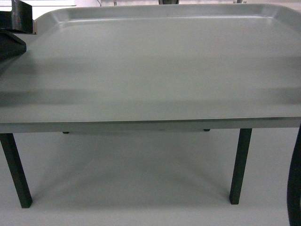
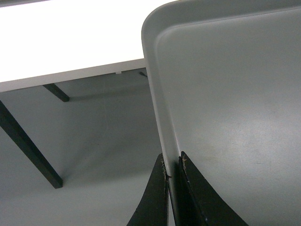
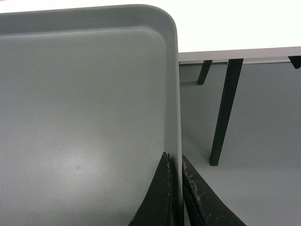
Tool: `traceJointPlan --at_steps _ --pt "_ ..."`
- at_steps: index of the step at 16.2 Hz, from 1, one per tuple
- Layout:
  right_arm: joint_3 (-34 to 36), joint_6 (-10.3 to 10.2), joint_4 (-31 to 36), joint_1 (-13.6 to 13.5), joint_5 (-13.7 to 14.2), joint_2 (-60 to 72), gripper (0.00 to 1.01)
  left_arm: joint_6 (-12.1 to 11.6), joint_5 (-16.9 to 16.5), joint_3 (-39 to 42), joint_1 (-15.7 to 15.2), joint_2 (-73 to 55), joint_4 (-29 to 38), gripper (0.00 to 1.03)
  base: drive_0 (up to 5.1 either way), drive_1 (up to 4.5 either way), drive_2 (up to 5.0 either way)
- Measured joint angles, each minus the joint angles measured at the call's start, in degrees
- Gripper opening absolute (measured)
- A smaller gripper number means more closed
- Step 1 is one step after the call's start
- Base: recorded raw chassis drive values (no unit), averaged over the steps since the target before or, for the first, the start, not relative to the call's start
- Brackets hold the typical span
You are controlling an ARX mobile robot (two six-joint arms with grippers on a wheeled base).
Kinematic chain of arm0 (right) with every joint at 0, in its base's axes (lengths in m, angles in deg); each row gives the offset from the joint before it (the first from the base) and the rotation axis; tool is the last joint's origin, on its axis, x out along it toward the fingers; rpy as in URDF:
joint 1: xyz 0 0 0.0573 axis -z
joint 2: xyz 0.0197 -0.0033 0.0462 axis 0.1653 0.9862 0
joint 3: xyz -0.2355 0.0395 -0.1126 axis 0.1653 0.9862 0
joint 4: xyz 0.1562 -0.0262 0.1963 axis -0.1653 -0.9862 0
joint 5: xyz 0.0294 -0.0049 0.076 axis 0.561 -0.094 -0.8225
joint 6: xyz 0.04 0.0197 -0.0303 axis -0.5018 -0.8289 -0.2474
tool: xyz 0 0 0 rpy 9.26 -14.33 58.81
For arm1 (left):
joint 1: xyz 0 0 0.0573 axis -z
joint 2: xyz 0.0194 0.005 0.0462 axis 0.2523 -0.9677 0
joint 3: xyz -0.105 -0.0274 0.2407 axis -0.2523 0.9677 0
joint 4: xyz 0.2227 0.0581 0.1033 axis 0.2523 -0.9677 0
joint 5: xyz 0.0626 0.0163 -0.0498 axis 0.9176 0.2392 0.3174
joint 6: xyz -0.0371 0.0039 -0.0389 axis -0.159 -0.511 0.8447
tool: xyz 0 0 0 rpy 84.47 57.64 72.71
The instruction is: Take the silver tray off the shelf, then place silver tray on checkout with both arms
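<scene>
The silver tray (image 1: 155, 70) fills most of the head view, held level with its flat bottom bare. My left gripper (image 2: 172, 162) is shut on the tray's (image 2: 225, 94) left rim, one jaw on each side of it. On the tray's (image 3: 84, 103) right rim my right gripper (image 3: 174, 160) is shut the same way. The white checkout (image 2: 70, 37) top lies ahead, and the tray's far corners overlap its near edge (image 3: 235, 54) in both wrist views. Whether the tray touches it cannot be told. The shelf is out of view.
Black table legs (image 1: 241, 165) stand on the grey floor (image 1: 131, 183) under the tray; another leg (image 2: 28, 146) shows at the left. A dark part of the left arm (image 1: 14, 33) sits at the tray's far left corner. A black cable (image 1: 295, 188) hangs at the right edge.
</scene>
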Motion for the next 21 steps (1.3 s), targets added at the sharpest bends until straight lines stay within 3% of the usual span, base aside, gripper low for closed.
traceJointPlan --at_steps 17,21 --pt "0.0 0.0 -0.1 0.0 0.0 0.0 0.03 0.0 0.0 0.0 0.0 0.0 0.0 0.04 0.0 0.0 0.0" --pt "0.0 0.0 -0.2 0.0 0.0 0.0 0.03 0.0 0.0 0.0 0.0 0.0 -0.1 0.04 -0.1 3.07 -3.3"
